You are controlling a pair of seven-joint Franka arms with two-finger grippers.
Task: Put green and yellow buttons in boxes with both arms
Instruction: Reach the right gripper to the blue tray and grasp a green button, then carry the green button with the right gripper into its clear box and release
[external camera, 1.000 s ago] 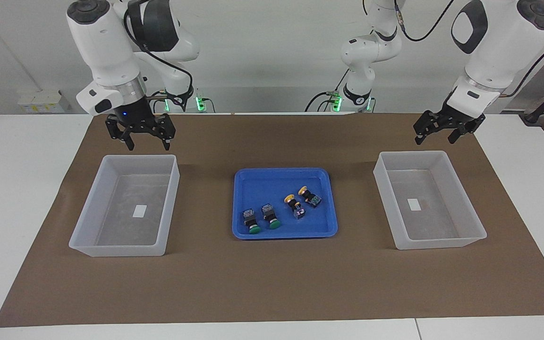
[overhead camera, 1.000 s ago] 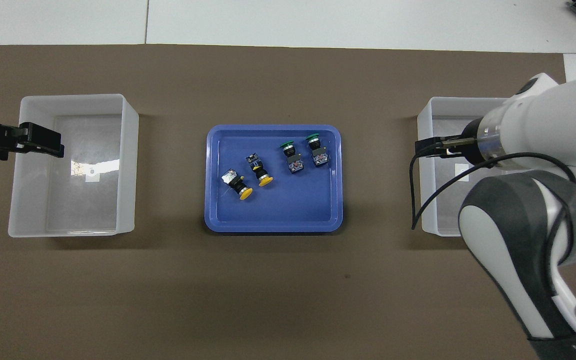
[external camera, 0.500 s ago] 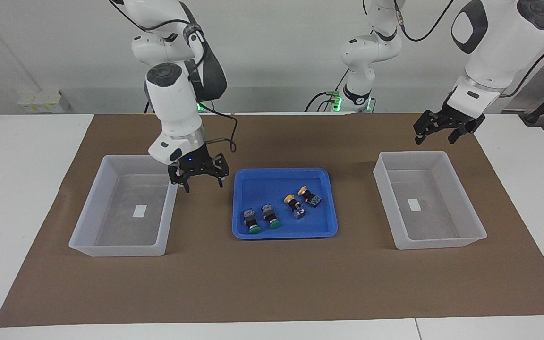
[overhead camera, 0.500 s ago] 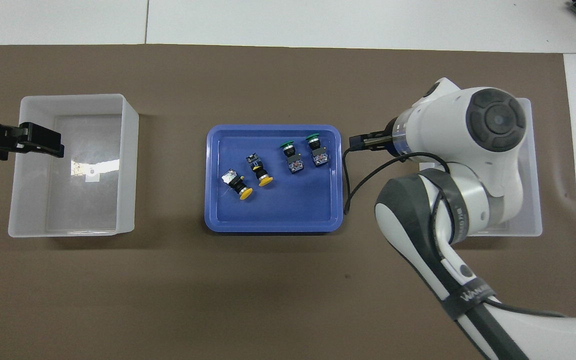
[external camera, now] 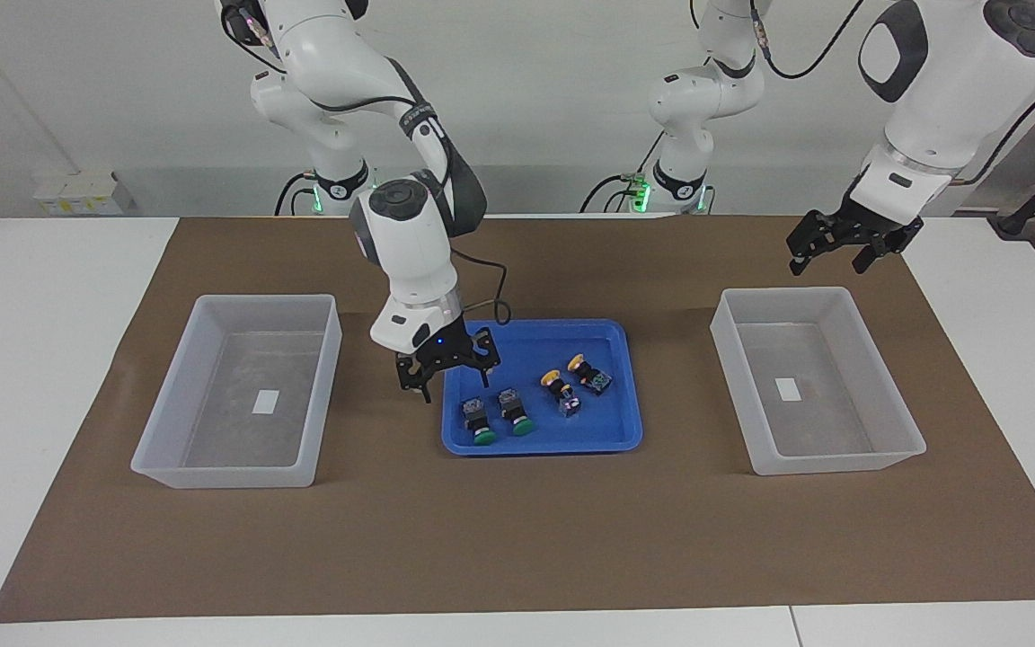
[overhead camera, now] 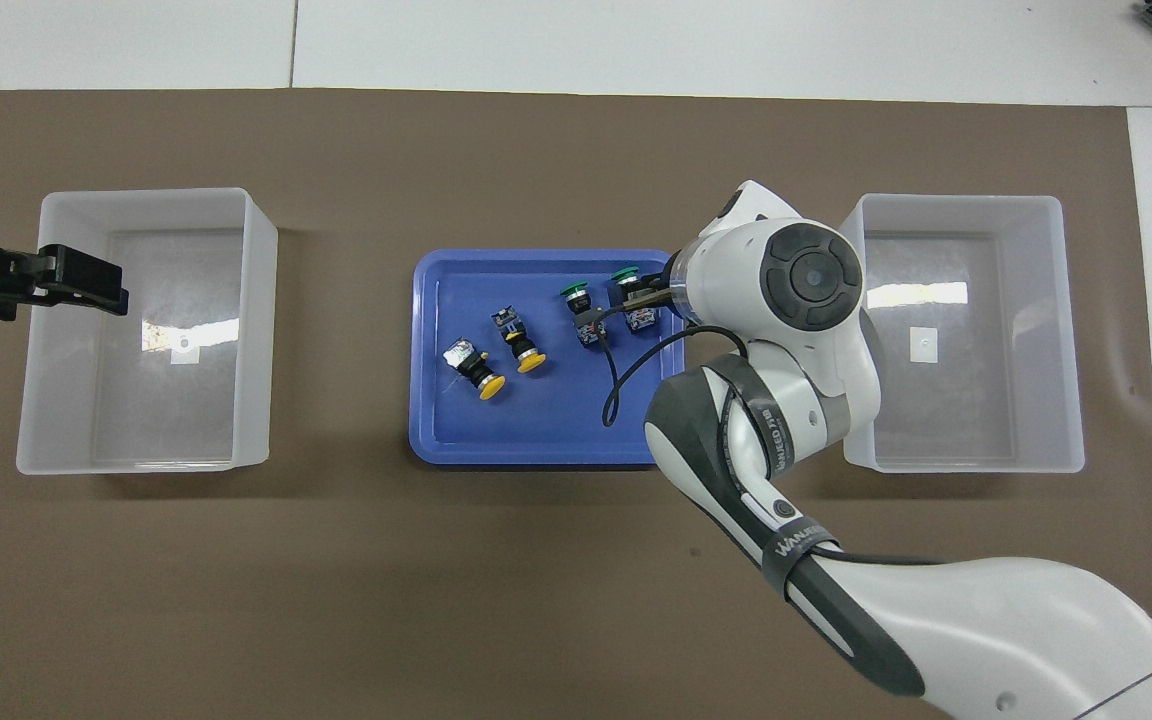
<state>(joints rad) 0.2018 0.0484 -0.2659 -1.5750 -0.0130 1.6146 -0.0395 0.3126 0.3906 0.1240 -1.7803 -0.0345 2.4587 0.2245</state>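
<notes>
The right gripper (external camera: 447,372) is hanging low over the right arm's end of the blue tray (external camera: 612,440), its fingers spread wide and carrying nothing, just above the green-capped push-button (external camera: 476,419) lying closest to that edge. The spread jaws are probably there to straddle the switch's black body once the hand drops. A second green-capped push-button (external camera: 514,411) is lying just beside the first, both with caps pointing away from the robots, so the grip will likely need care not to nudge the neighbour.

The two yellow-capped push-buttons (external camera: 559,390) (external camera: 590,374) are sitting in the same tray, toward the left arm's end and slightly nearer the robots, caps turned toward the robots. All four switches are in the tray, so no part of the sorting is done yet.

The translucent bin (external camera: 239,392) at the right arm's end and the matching translucent bin (external camera: 814,379) at the left arm's end are both standing empty, apart from a white label on each floor, flanking the tray so each arm has a short carry.

The left gripper (external camera: 845,247) is waiting with fingers parted over its own bin, holding nothing
</notes>
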